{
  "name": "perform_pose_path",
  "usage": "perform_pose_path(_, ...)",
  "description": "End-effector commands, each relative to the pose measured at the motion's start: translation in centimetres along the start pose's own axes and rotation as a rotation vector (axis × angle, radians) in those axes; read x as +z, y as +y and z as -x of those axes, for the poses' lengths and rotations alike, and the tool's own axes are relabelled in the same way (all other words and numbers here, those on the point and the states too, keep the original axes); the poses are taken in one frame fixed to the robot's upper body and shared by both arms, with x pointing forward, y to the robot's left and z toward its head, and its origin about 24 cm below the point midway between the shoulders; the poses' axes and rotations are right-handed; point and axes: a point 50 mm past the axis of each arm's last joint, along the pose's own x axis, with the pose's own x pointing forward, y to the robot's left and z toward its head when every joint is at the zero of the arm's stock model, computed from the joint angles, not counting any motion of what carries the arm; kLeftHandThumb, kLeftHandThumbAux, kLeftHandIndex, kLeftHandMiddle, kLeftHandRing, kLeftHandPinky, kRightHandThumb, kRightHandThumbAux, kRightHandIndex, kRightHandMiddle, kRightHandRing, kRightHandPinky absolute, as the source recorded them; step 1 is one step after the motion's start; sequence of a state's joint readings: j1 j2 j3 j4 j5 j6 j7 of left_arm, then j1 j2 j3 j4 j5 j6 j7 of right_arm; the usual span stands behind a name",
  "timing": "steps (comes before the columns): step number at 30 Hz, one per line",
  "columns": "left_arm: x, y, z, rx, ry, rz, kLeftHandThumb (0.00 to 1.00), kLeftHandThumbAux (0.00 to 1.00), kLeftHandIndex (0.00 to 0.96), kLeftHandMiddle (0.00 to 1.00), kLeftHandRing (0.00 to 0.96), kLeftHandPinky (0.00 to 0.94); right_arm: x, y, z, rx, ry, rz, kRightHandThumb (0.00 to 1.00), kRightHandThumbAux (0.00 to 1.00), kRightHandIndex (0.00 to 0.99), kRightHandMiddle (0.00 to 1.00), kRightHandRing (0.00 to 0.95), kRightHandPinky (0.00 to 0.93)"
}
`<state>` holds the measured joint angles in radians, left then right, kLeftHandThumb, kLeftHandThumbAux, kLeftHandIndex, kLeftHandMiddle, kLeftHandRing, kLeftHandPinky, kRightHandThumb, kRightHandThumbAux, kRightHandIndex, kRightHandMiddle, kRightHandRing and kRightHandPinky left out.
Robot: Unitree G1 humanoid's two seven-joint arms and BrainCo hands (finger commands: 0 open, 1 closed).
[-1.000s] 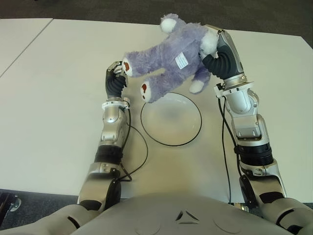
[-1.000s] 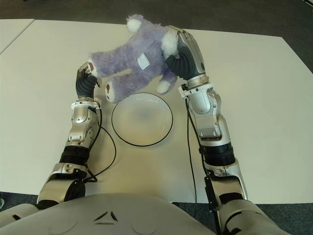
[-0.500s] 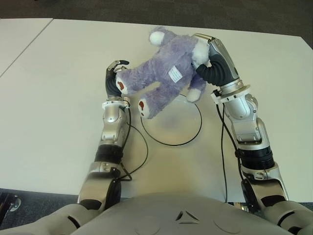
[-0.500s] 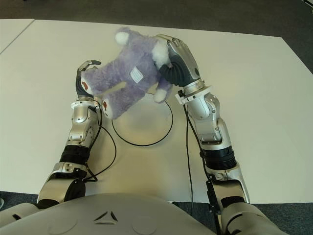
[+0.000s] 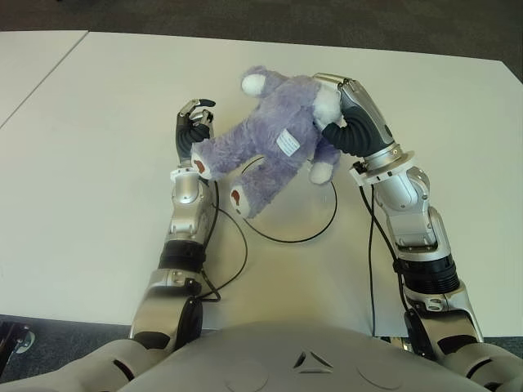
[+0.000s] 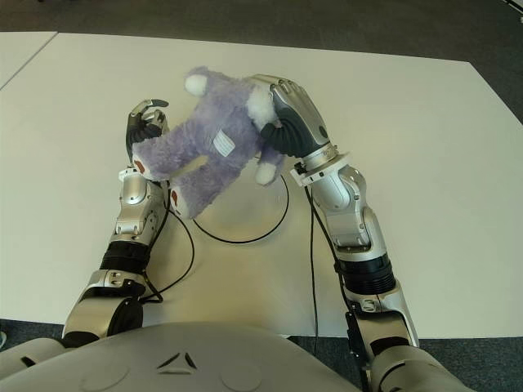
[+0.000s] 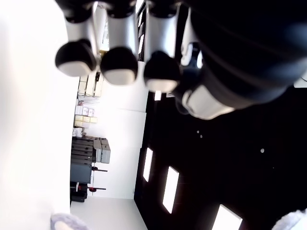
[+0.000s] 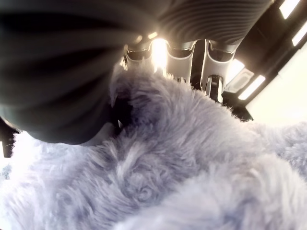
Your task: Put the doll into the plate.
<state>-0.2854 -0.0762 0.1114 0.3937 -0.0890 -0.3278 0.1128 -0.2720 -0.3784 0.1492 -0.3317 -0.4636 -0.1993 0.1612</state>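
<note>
- A white table [image 5: 98, 122] is carrying the scene.
- A clear plate [image 5: 315, 224] with a dark rim is sitting on it.
- A black cable [image 5: 237, 261] is trailing across it.

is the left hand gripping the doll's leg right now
No, the left hand holds nothing in its own wrist view, its fingers loosely curled around empty air, while the right hand alone grips the purple doll.

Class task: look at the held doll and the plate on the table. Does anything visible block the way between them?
Nothing visible does. The right hand holds the doll over the plate, whose visible part is bare; the left hand shows beside the plate, on its left.
</note>
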Motion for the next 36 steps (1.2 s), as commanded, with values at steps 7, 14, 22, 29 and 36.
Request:
perform_pose_path(7,-3.3,1.2,2.6,0.060,0.152,-0.005,0.710,0.706,0.442,0.881,0.883,0.864,0.6,1.0,0.6,0.063,-0.007,0.011,0.855,0.677,0.401,0.542,0.859,0.859)
perform_pose_path(14,-3.3,1.2,2.7,0.061,0.150,0.001,0.710,0.706,0.442,0.881,0.885,0.863,0.6,1.2,0.8,0.082,-0.004,0.015,0.855,0.677,0.402,0.544,0.860,0.865)
perform_pose_path(22,-3.3,1.3,2.6,0.059,0.146,0.006,0.708,0.706,0.441,0.880,0.883,0.858,0.5,1.5,1.0,0.095,0.003,0.019,0.855,0.677,0.401,0.543,0.861,0.861)
perform_pose_path(29,-3.2,1.3,2.6,0.056,0.142,0.013,0.708,0.706,0.441,0.877,0.881,0.857,0.4,1.8,1.1,0.115,0.008,0.024,0.854,0.678,0.400,0.543,0.863,0.859)
perform_pose_path(36,-3.2,1.4,2.6,0.056,0.140,0.009,0.708,0.706,0.441,0.876,0.879,0.854,0.2,2.3,1.4,0.196,0.052,0.002,0.855,0.677,0.400,0.544,0.863,0.861)
